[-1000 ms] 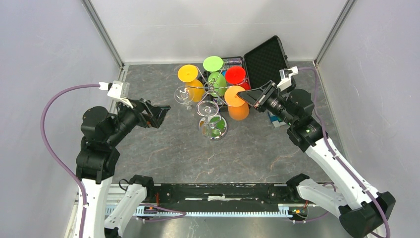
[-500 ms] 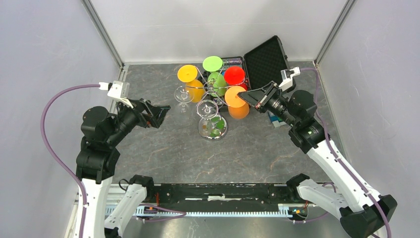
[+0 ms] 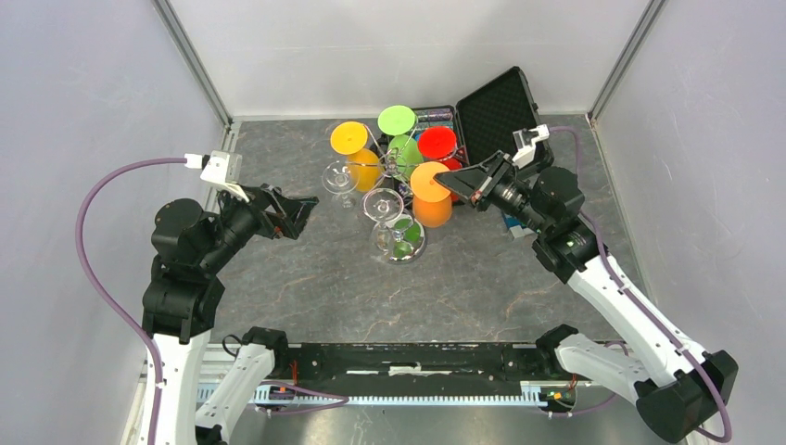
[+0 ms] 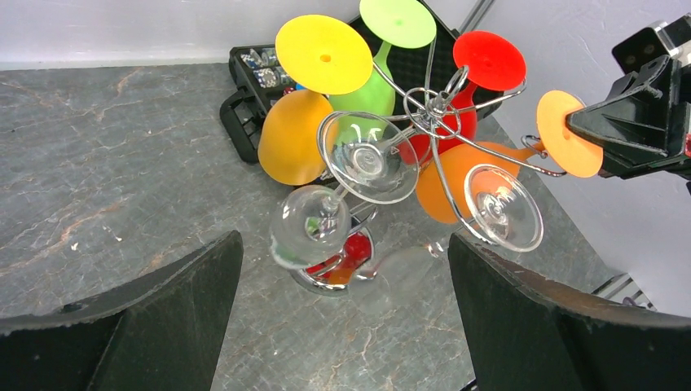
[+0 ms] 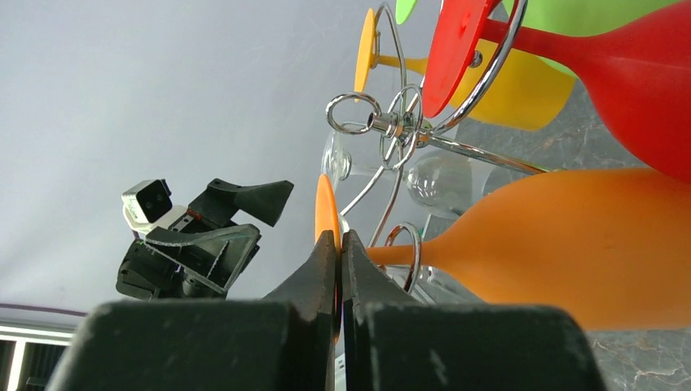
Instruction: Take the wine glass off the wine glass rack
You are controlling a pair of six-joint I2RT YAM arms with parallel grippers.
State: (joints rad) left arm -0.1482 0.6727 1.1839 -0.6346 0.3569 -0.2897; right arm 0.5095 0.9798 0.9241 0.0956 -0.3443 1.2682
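The chrome wine glass rack [image 3: 399, 243] stands mid-table on its mirrored disc base, and its curled arms [image 4: 432, 106] hold several glasses. My right gripper [image 3: 451, 183] is shut on the round foot [image 5: 326, 208] of the orange wine glass [image 3: 432, 210]. The glass's stem still passes through a wire ring [image 5: 405, 252]. Its bowl [image 5: 570, 244] hangs down below the foot. My left gripper [image 3: 301, 211] is open and empty left of the rack, and its fingers [image 4: 163, 309] frame the rack from a distance.
Yellow [image 3: 350, 137], green [image 3: 397, 119] and red [image 3: 437, 142] glasses and two clear ones [image 3: 341, 178] [image 3: 386, 204] hang on the rack. An open black case [image 3: 496, 107] lies behind it at the back right. Grey walls enclose the table.
My right gripper has moved left with the orange glass's foot in it. The orange glass and the rack's other glasses have shifted slightly left. The left arm has not moved.
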